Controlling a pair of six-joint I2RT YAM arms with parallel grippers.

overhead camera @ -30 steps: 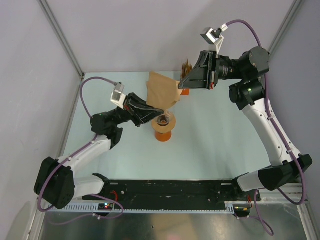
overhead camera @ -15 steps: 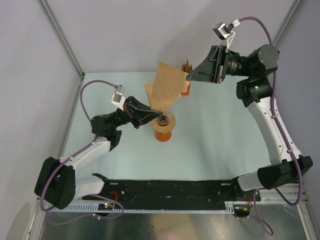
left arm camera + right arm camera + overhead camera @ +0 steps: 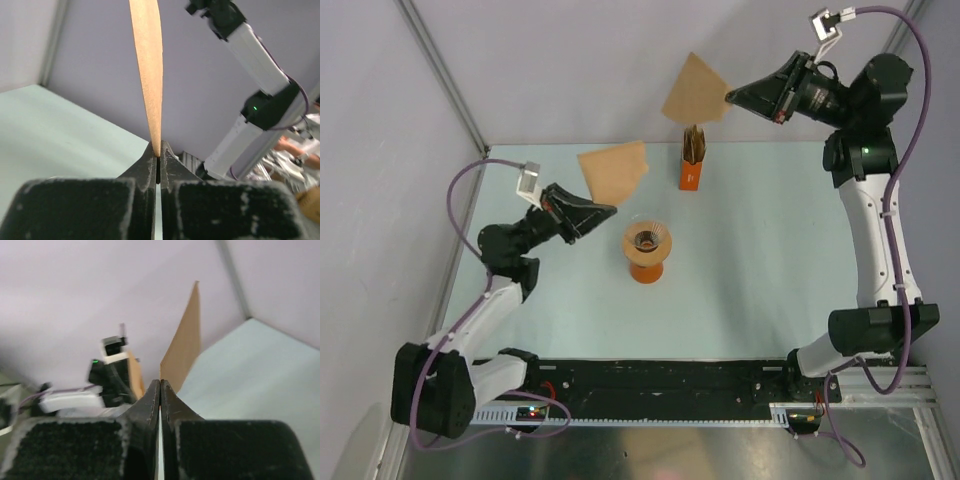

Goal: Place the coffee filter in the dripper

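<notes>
- The left pincer (image 3: 608,208) is clenched on the lower edge of the coffee filter (image 3: 613,170), holding it upright above the far-left part of the table (image 3: 750,260).
- The right pincer (image 3: 728,97) grips a second paper filter (image 3: 696,92), raised beyond the far edge.
- The dripper (image 3: 647,240) tops an orange beaker (image 3: 645,270) mid-table, apart from both.

At the tips of the black left gripper (image 3: 157,152) is a plain light-brown coffee filter (image 3: 615,170), and at the tips of the black right gripper (image 3: 729,97) a second paper (image 3: 695,88) of the same tan. Just beside the left gripper, the clear dripper (image 3: 647,238), ribbed around a dark centre, tops an orange beaker (image 3: 645,268). Between the two grippers is an orange box (image 3: 689,177) of brown papers, on a pale mint table (image 3: 770,250).
</notes>
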